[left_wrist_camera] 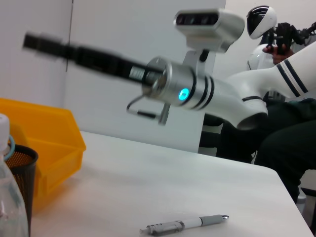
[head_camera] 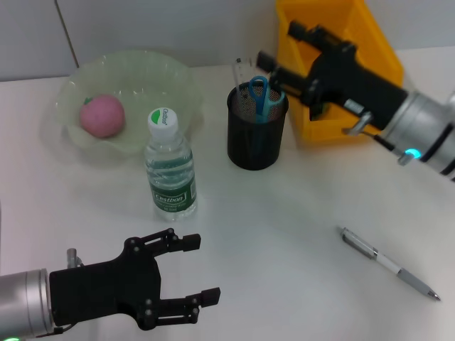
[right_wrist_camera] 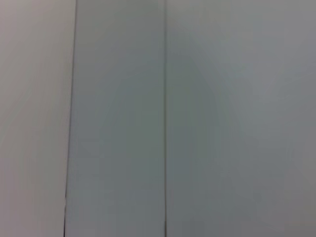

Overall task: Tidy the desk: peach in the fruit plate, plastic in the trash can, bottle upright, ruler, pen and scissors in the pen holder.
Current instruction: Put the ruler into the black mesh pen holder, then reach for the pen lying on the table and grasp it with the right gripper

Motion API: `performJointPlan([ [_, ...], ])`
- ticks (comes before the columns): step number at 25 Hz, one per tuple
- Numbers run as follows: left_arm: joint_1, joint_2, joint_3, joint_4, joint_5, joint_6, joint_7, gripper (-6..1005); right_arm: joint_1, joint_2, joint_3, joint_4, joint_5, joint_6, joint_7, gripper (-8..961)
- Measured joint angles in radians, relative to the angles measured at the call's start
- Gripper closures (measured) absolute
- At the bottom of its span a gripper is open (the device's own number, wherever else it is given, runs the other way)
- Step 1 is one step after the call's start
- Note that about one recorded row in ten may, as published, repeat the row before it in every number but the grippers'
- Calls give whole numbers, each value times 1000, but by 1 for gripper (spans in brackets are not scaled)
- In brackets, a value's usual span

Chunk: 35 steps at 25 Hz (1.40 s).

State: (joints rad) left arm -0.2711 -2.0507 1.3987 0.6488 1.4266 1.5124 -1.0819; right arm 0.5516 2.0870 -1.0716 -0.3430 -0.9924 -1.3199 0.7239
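Left gripper (head_camera: 190,273) sits nearest the camera, lower left of the head frame, arm coming in from the left edge, wrist level, fingers spread apart and holding nothing, hovering over bare table (head_camera: 284,234). Right gripper (head_camera: 279,53) reaches in from the right edge toward upper centre, arm angled up and leftward, its black fingers separated and empty, poised just above and beside the rim of the pen holder (head_camera: 257,128), in front of the yellow bin (head_camera: 370,42). Count: one pen holder, black mesh, upright, centre of frame, with one pair of scissors (head_camera: 260,94) (blue handles) and one clear ruler (head_camera: 240,72) standing in it. One pen (head_camera: 389,263), silver and white, lies flat on the table at lower right, well apart from the holder. One bottle (head_camera: 169,167), upright, white cap on, left of centre. One peach (head_camera: 102,116) resting in the one pale green fruit plate (head_camera: 163,78), upper left. Right wrist view shows only a plain wall.
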Motion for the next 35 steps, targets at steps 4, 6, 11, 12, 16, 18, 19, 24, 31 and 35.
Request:
performJointPlan([
  [4, 0, 1, 0, 1, 0, 3, 1, 158, -92, -6, -1, -271, -64, 4, 292, 183],
  [6, 0, 2, 1, 1, 0, 3, 1, 158, -106, -7, 2, -337, -104, 12, 363, 182],
  [11, 0, 2, 3, 2, 0, 3, 1, 158, -130, -8, 41, -697, -490, 40, 869, 179],
  [12, -1, 1, 3, 3, 2, 3, 1, 158, -128, -9, 53, -772, -589, 20, 983, 179],
  [16, -1, -5, -6, 10, 33, 3, -5, 158, -116, -8, 65, -1052, -939, -106, 1414, 147],
  [18, -2, -6, -6, 11, 38, 3, -6, 158, -96, -9, 75, -1192, -1101, -219, 1599, 126],
  [19, -2, -6, -5, 11, 39, 3, -5, 158, -65, -9, 79, -1333, -1253, -359, 1747, 115],
  [24, -5, -7, -3, 11, 41, 4, 2, 159, 8, -11, 77, -1475, -1436, -592, 1893, 118],
  [31, -7, -8, -2, 10, 50, -2, 11, 159, 67, -19, 17, -1428, -1619, -739, 1927, 121],
  [35, -5, -9, -4, 10, 51, -2, 20, 159, 58, -12, -37, -1295, -1648, -717, 1918, 122],
])
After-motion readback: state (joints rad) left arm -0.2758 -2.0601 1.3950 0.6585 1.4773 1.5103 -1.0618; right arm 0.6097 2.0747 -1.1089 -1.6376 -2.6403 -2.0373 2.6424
